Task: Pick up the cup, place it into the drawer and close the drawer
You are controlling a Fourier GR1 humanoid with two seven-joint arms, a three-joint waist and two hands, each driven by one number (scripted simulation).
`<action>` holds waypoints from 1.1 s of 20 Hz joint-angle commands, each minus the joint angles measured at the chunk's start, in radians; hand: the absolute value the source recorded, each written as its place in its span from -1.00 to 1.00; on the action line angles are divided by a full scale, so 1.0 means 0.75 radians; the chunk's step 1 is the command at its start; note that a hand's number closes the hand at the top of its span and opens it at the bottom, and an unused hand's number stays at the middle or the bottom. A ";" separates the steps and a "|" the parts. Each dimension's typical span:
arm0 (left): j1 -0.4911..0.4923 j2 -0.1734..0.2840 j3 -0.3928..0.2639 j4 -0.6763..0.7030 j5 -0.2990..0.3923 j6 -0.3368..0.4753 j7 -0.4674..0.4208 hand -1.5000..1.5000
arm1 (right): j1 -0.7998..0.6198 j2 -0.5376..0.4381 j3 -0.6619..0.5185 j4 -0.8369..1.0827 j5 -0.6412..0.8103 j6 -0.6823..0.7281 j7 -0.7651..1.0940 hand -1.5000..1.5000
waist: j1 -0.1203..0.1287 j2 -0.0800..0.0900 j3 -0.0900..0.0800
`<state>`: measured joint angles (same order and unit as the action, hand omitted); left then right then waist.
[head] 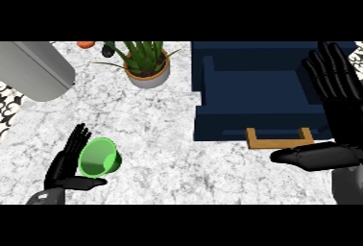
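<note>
Left hand (pixel 69 161): our fingers are straight, palm against the side of the cup, thumb below it; we judge this a scooping approach, not a closed grasp.
Cup (pixel 99 157): green, standing upright, mouth up, on the marble counter (pixel 170 139) at lower left.
Potted plant (pixel 147 65): upright further back, apart from the cup.
Drawer (pixel 255 103): dark blue, pulled open, wooden handle (pixel 280 138) nearest us, ready to receive the cup.
Right hand (pixel 333 101): open, fingers up, resting at the right edge over the drawer.
</note>
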<state>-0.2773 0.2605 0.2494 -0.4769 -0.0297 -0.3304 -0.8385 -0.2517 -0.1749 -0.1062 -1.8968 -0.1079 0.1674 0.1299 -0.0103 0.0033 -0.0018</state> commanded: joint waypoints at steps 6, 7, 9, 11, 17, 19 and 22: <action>-0.127 0.009 0.012 0.314 -0.044 -0.022 -0.262 -1.00 | 0.024 -0.049 -0.052 0.034 -0.057 0.083 -0.056 -1.00 | -0.013 0.005 -0.002; -0.121 0.030 0.014 0.317 -0.043 -0.053 -0.292 -1.00 | 0.021 0.022 0.031 0.021 0.023 0.011 -0.035 -1.00 | -0.012 0.006 -0.002; -0.152 0.063 0.039 0.333 -0.022 -0.072 -0.278 -1.00 | 0.026 -0.001 -0.028 -0.011 -0.022 0.006 -0.001 -1.00 | -0.016 0.006 -0.003; -0.143 0.010 0.004 0.327 -0.054 -0.033 -0.315 -1.00 | -0.036 0.009 0.006 0.067 0.014 0.004 -0.022 -1.00 | -0.005 0.005 -0.002; -0.194 -0.050 0.001 0.352 -0.057 -0.008 -0.303 -1.00 | 0.005 -0.056 -0.056 0.011 -0.061 0.071 0.004 -1.00 | -0.012 0.003 -0.001; -0.191 -0.030 -0.010 0.391 -0.078 -0.041 -0.331 -1.00 | 0.035 -0.005 0.005 -0.027 0.002 0.029 -0.008 -1.00 | -0.023 0.008 -0.003; -0.228 -0.020 0.004 0.385 -0.056 -0.113 -0.315 -1.00 | -0.024 -0.040 -0.051 0.030 -0.049 0.052 -0.013 -1.00 | -0.025 0.011 -0.004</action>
<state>-0.4350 0.2423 0.2481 -0.2045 -0.0780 -0.2919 -0.9801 -0.2718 -0.1940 -0.1274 -1.8766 -0.1259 0.1921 0.1294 -0.0245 0.0099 -0.0042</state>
